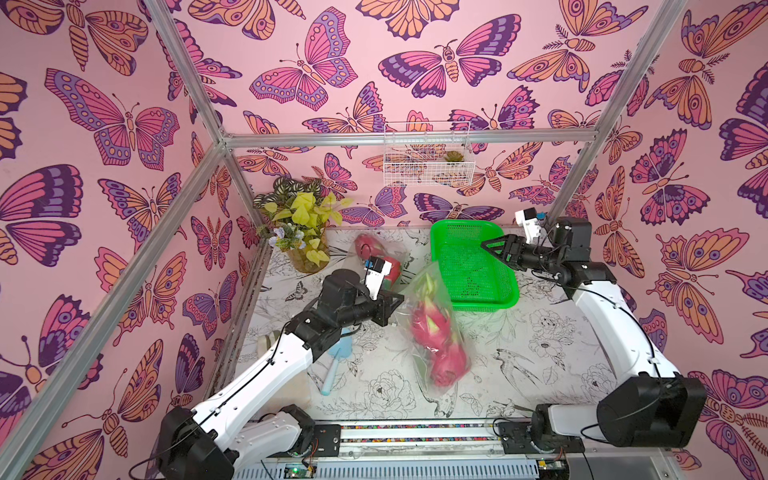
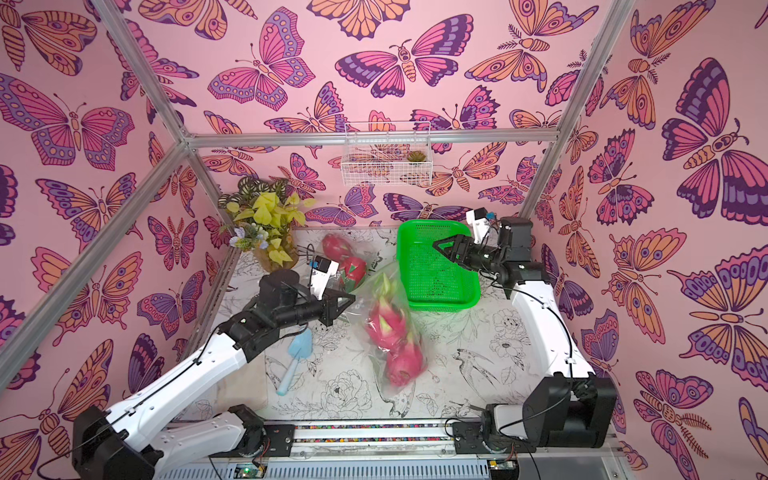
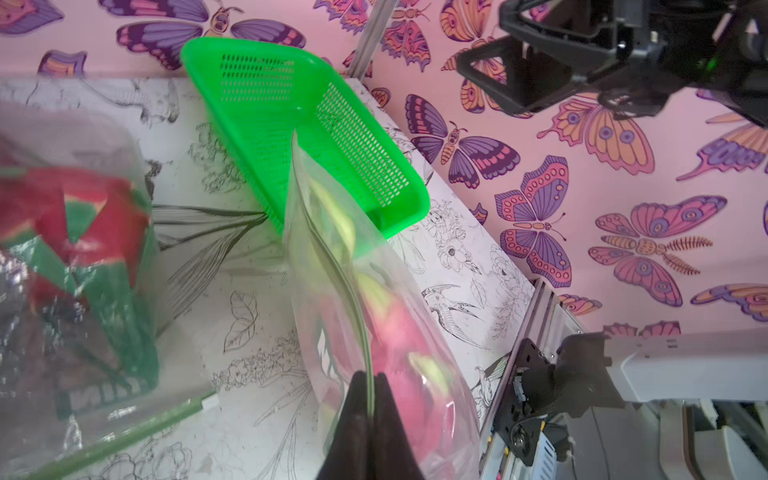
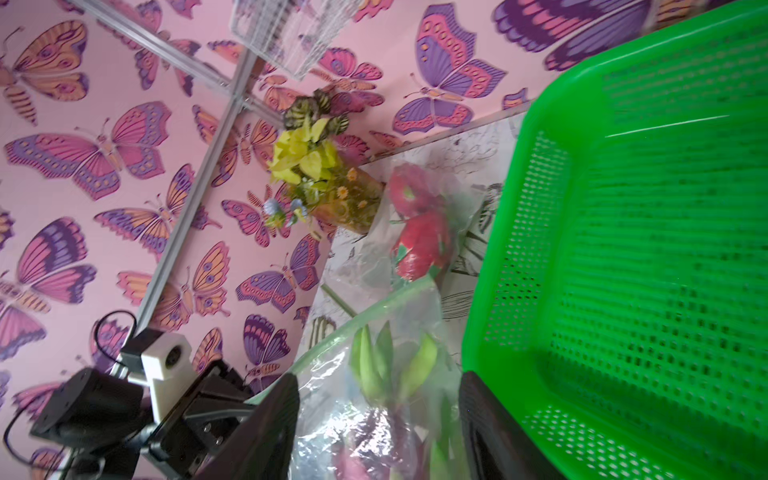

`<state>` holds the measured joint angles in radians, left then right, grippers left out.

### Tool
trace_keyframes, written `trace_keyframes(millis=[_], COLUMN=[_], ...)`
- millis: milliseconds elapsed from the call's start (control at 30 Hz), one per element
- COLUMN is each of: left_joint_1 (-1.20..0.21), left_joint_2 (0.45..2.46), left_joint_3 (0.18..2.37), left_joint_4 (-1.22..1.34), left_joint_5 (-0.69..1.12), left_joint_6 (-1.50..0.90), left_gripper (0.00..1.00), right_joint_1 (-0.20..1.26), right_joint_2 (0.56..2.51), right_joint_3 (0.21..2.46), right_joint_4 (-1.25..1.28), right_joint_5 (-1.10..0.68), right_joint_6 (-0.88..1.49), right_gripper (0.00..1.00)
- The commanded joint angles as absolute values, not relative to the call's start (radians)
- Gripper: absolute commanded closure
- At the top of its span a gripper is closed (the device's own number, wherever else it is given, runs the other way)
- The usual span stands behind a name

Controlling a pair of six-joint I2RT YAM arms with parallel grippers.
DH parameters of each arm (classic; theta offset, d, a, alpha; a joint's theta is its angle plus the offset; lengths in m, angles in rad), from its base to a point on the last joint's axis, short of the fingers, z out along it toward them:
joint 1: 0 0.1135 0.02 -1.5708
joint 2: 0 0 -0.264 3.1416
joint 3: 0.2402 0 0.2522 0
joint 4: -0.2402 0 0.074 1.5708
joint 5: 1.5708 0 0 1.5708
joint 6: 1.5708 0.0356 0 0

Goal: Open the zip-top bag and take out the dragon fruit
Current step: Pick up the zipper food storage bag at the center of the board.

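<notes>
The left gripper (image 3: 371, 399) is pinched on the green zip edge of the zip-top bag (image 1: 432, 328), mid-table beside the green basket (image 1: 457, 232). The dragon fruit (image 1: 436, 332) inside look heavy against slippery, limp film (grip the opposite lip). The right gripper (image 1: 490, 245) hangs spread, empty.

**Free room and obstructions around the green basket**

The space over the green basket (image 1: 473, 266) is taken up by the right gripper (image 1: 488, 246), held with its jaws apart. The near left corner of the basket is crowded by the upright zip-top bag (image 1: 432, 328), pinched at its edge by the left gripper (image 3: 370, 399). Bare table (image 1: 540, 357) is left on the near right side of the basket.
</notes>
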<state>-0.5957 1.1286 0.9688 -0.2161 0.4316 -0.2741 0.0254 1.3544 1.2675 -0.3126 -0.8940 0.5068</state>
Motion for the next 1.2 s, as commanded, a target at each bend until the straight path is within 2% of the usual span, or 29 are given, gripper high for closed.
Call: trace_keyframes(millis=[0, 133, 200, 300, 500, 667, 767, 867, 1167], left_joint_1=[-0.588, -0.569, -0.565, -0.557, -0.525, -0.508, -0.500, -0.496, -0.488], left_joint_2=[1.179, 1.223, 1.234, 1.242, 1.252, 1.262, 1.296, 1.317, 1.342], left_joint_3=[1.077, 1.197, 1.238, 1.287, 1.349, 1.373, 1.381, 1.394, 1.404], left_joint_4=[-0.479, -0.592, -0.622, -0.652, -0.674, -0.691, -0.690, -0.691, -0.666], left_joint_5=[0.547, 0.605, 0.644, 0.687, 0.771, 0.791, 0.807, 0.795, 0.831], left_joint_6=[-0.043, 0.037, 0.077, 0.135, 0.211, 0.256, 0.267, 0.265, 0.268], left_gripper=[1.00, 1.00, 1.00, 1.00, 1.00, 1.00, 1.00, 1.00, 1.00], right_joint_1=[0.097, 0.163, 0.194, 0.240, 0.247, 0.293, 0.348, 0.402, 0.465], right_joint_2=[1.371, 1.387, 1.390, 1.389, 1.411, 1.450, 1.445, 1.455, 1.486], right_joint_3=[1.312, 1.297, 1.286, 1.296, 1.299, 1.358, 1.356, 1.380, 1.407], right_joint_4=[-0.243, -0.164, -0.163, -0.269, -0.251, -0.468, -0.512, -0.575, -0.610], right_joint_5=[-1.031, -1.147, -1.175, -1.162, -1.161, -1.170, -1.151, -1.124, -1.040], right_joint_6=[0.407, 0.273, 0.152, -0.139, -0.338, -0.624, -0.691, -0.714, -0.659], right_gripper=[0.33, 0.30, 0.26, 0.21, 0.15, 0.16, 0.16, 0.19, 0.44])
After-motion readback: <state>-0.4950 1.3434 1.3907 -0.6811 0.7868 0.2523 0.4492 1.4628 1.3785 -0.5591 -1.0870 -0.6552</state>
